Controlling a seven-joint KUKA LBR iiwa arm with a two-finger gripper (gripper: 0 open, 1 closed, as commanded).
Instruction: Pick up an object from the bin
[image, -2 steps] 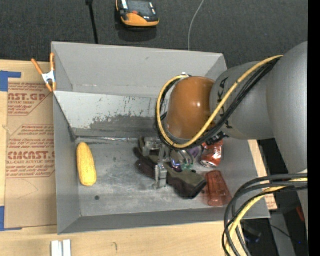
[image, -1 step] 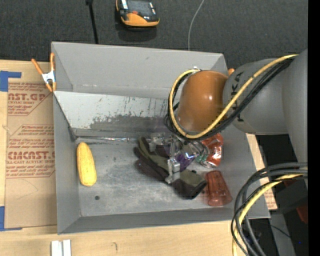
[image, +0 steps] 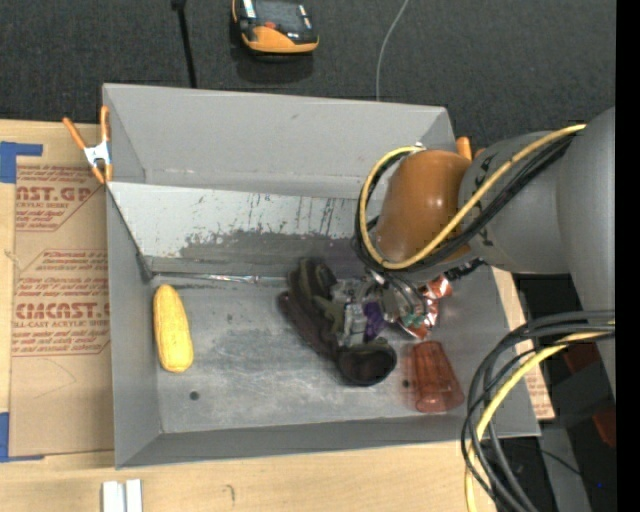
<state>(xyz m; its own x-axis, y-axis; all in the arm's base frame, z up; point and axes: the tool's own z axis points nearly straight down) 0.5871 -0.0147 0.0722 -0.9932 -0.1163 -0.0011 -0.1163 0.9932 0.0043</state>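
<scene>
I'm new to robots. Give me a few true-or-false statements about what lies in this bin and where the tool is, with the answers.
1. A yellow corn cob lies at the left of the bin. True.
2. The tool is over the corn cob. False: it is over the dark brown curved thing in the bin's middle.
3. A reddish see-through thing lies at the bin's lower right. True.
4. The corn cob touches the dark brown curved thing. False: bare bin floor lies between them.

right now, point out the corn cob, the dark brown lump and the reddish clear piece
yellow corn cob (image: 172, 328), camera view, its middle
dark brown lump (image: 365, 363), camera view, its rounded lower end
reddish clear piece (image: 433, 378), camera view, its middle
</scene>
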